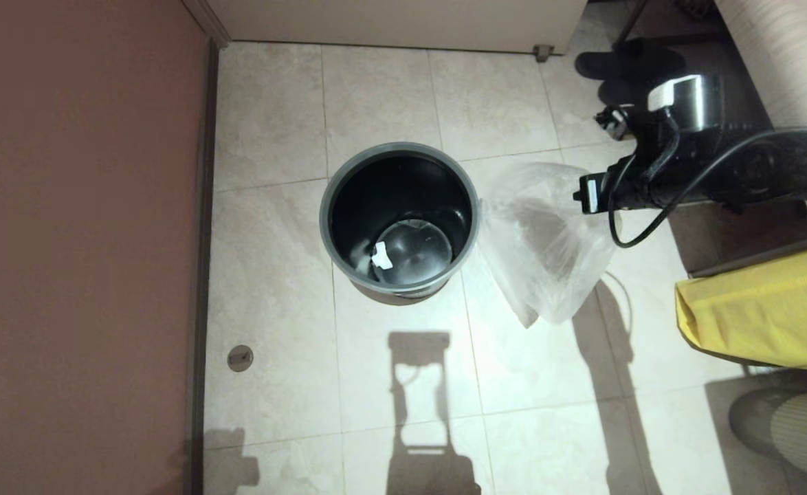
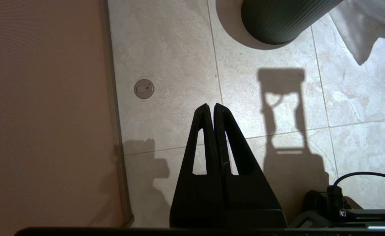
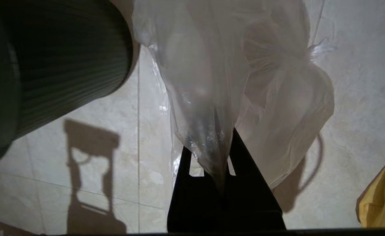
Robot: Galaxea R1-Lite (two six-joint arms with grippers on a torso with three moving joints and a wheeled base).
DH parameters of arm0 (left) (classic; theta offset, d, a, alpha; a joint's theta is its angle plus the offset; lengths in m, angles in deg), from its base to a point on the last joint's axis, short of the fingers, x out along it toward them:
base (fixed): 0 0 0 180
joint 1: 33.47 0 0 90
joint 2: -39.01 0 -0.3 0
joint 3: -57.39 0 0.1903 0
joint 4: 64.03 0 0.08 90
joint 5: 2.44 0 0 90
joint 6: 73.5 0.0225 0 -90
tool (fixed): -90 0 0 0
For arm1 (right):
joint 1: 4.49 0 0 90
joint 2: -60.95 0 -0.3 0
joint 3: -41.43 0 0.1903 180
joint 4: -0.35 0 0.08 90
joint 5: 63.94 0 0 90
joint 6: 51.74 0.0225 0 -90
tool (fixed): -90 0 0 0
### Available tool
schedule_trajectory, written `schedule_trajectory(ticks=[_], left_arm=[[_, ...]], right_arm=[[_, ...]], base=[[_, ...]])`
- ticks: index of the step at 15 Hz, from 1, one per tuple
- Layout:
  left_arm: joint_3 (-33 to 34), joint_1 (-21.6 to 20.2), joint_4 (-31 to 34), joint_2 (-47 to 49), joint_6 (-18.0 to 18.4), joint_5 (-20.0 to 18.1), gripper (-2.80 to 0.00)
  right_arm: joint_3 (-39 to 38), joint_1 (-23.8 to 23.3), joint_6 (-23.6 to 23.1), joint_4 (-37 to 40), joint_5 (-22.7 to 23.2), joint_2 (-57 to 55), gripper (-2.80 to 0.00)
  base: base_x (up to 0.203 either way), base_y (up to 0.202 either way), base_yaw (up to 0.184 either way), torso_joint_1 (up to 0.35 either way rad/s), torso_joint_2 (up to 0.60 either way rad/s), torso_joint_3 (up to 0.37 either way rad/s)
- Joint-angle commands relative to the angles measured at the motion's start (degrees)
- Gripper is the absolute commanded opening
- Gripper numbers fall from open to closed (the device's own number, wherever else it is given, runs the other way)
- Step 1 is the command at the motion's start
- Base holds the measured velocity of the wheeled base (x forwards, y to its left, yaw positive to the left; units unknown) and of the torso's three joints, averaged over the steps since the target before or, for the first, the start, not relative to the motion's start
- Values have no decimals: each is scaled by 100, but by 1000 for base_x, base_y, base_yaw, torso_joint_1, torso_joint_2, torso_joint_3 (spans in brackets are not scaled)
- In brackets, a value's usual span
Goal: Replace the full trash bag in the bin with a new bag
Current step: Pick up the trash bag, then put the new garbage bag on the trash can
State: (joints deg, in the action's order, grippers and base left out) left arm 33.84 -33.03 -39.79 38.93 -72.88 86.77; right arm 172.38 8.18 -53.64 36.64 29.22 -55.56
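The bin point(image 1: 399, 218) stands upright on the tiled floor point(image 1: 273, 275), close to the reddish-brown wall point(image 1: 80, 240) on the left. Its glossy black inside is unlined, with a small white scrap point(image 1: 381, 256) lying at the bottom.

Just to the right of the bin, the new bag point(image 1: 544, 240) hangs from the right hand point(image 3: 223, 144), which reaches in from the right and is clenched on a gathered bunch of the clear plastic. The bag droops down beside the bin's right wall, its upper edge right at the grey rim; whether film and rim actually touch I cannot tell.

The left hand point(image 2: 211, 106) is held high over the near floor, on the near-left side of the bin, fingers pressed together on nothing.

An opaque yellow sack point(image 1: 768, 309) sits at the right edge. A small round floor fitting point(image 1: 240, 358) is set in the tile near the wall.
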Motion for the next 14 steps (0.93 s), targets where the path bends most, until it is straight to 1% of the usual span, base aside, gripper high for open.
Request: schedule_trajectory(ticks=[1,6,7,8,10,11,14], left_arm=[[1,0,0,7,-1,0,-280],[1,0,0,7,-1,0,-280],[1,0,0,7,-1,0,-280],[1,0,0,7,-1,0,-280],[1,0,0,7,-1,0,-280],[1,0,0,7,-1,0,-280],[1,0,0,7,-1,0,-280]], right_arm=[[13,130,12,170,-9,755,-280],[91,219,21,194,-36,1713,-280],[97,308,162,193,-40,1877,-280],[158,467,535,200,-42,2025,-280],[487,809,1078,186,-41,2143,-280],[509,997,1183,144,-38,2182,-280],[532,1704,1291,-146,-44,2242,-280]], base=[[0,0,0,0,0,0],[0,0,0,0,0,0],[0,0,0,0,0,0],[0,0,0,0,0,0],[0,0,0,0,0,0],[0,0,0,0,0,0],[0,0,0,0,0,0]])
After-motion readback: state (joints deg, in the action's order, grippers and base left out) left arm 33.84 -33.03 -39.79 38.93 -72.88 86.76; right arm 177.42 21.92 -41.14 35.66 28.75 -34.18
